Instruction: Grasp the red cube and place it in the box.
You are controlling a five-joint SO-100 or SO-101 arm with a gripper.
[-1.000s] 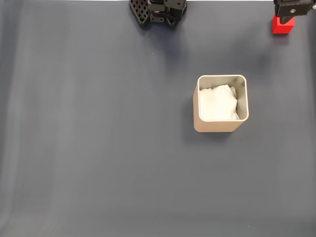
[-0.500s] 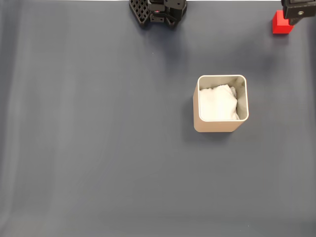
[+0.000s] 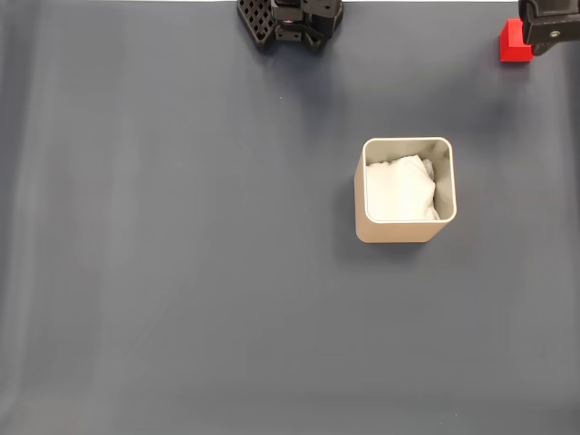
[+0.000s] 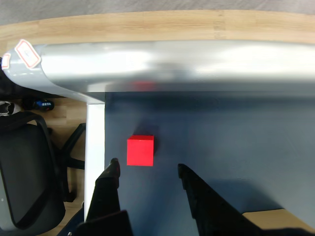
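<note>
In the fixed view, the red cube (image 3: 513, 43) sat at the top right corner of the dark grey desk (image 3: 181, 272), its right side hidden behind a black part of the arm (image 3: 550, 23) that was cut off by the frame edge. The arm's base (image 3: 290, 20) was likewise cropped at the top edge. The wrist view showed the cube (image 4: 140, 150) whole, resting on the desk near its left edge and a silver rail (image 4: 172, 59). The fingers (image 4: 147, 173) stood spread wide just below the cube, holding nothing, one black tip (image 4: 112, 169) to its lower left, the other to its lower right. The box (image 3: 405, 189) stood well apart from the cube, right of the desk's centre, upright. White soft padding (image 3: 399, 190) lay crumpled inside it, covering its floor.
</note>
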